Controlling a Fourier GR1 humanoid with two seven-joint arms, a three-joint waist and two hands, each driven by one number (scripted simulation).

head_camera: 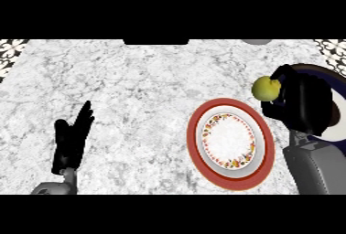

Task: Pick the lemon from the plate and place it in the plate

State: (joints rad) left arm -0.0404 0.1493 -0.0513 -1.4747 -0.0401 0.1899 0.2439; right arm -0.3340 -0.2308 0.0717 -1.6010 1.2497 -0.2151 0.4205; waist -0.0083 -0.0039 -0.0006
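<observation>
A yellow-green lemon [264,88] is held by my right hand [302,103], whose fingers and thumb curl round it just past the upper right rim of a red-rimmed plate [203,159]. That plate has a white centre with a floral ring. Under my right hand lies a second plate [338,128], dark blue at the rim and white inside, mostly hidden by the hand. My left hand [71,139] rests open at the lower left, fingers straight and pointing up, far from both plates.
The grey marble counter [128,82] stretches wide between the left hand and the red-rimmed plate. Patterned tiles [12,46] show at the upper corners, and a dark object [156,41] sits at the counter's far edge.
</observation>
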